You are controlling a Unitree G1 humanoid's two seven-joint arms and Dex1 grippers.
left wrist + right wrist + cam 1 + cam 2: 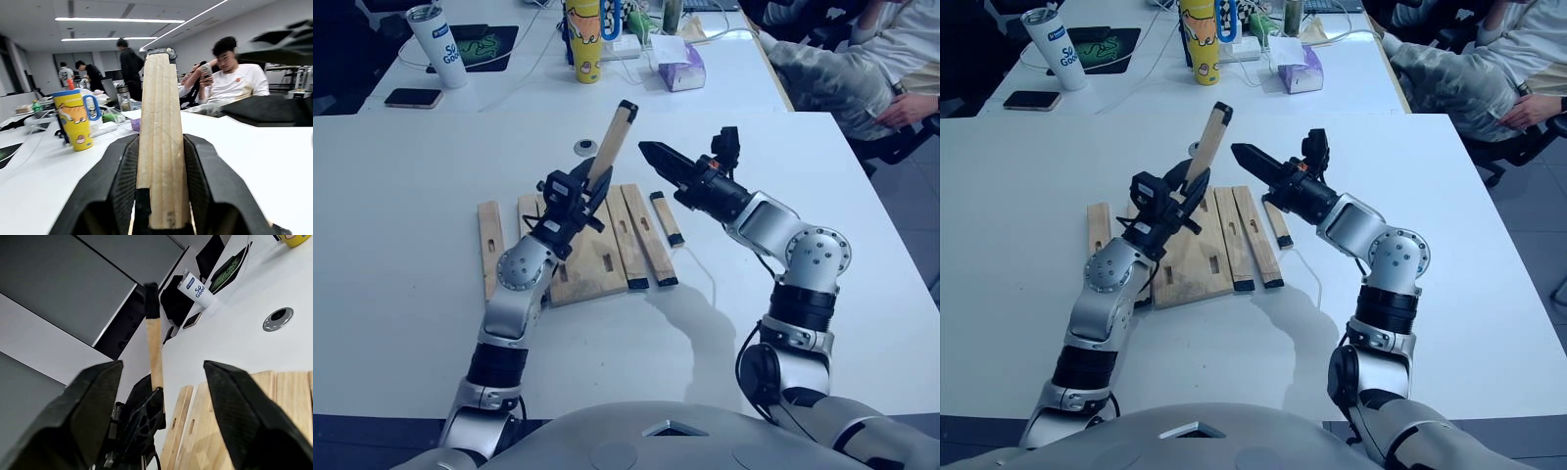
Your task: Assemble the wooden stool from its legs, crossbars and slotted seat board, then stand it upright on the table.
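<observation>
one wooden crossbar [610,145] was held tilted over the seat board [585,262], clamped at its lower end by the left end effector [578,188]. the right end effector [656,155] was seen w/ fingers apart, near the crossbar's upper half. the legs [641,235] lay flat on the surface [411,196]. the crossbar was judged stiff, light, not fragile, but smooth, so a mid-shaft grip across the flat faces was favoured.

Bright ovhd strip lts [117,20], soft shadows

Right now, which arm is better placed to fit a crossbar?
Left, I think. The left gripper is shut on a crossbar, raised close to the seat board. The right gripper is open and empty.
</observation>
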